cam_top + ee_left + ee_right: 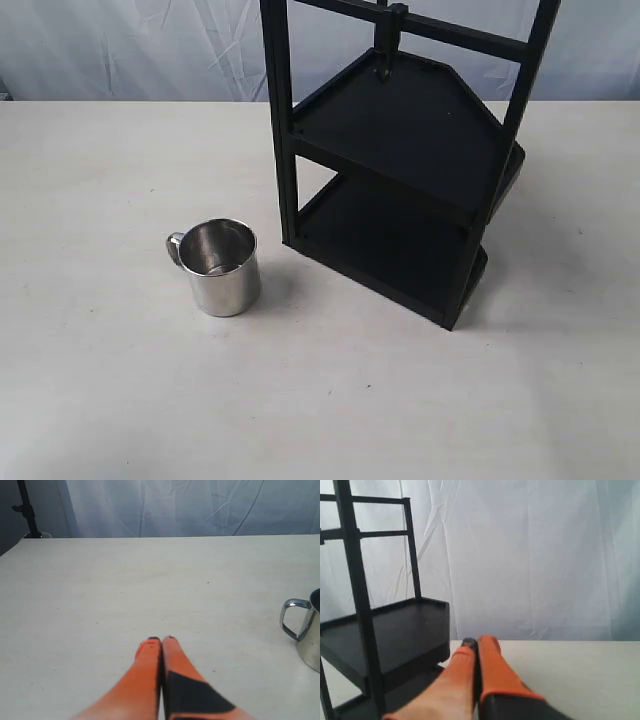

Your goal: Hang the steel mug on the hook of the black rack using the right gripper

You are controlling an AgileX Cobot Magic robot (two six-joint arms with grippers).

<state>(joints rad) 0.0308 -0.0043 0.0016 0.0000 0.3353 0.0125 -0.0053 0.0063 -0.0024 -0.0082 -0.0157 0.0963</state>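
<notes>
Nearest the lens in the right wrist view, the right gripper (476,642) fills the lower frame, its two orange fingers (492,667) pressed together with nothing between them. It hangs above the table (580,675) with the black rack (390,635) close beside it. The left gripper (161,640) looks the same in its own view: orange fingers (145,680) closed on nothing, low over the bare table, with the steel mug (309,635) at the edge of the picture.

In the exterior view neither arm shows. The steel mug (222,268) stands upright on the table (100,380), mouth up, its thin looped handle turned away from the rack. It sits near the foot of the black rack (400,180) but clear of it, on the left arm's side. The hook (384,62) hangs on a short stem from the top crossbar, above the upper shelf, with nothing on it.

By the look of it the task is at its very start: the mug is untouched and the right arm is already moving. The next move calls for the right gripper to open its jaws, cross toward the mug and come down on the rim or wall. The grip should leave the handle loop free, since that loop has to slip over the hook. The mirror-smooth steel will likely be slippery, so a firm, square hold matters.
</notes>
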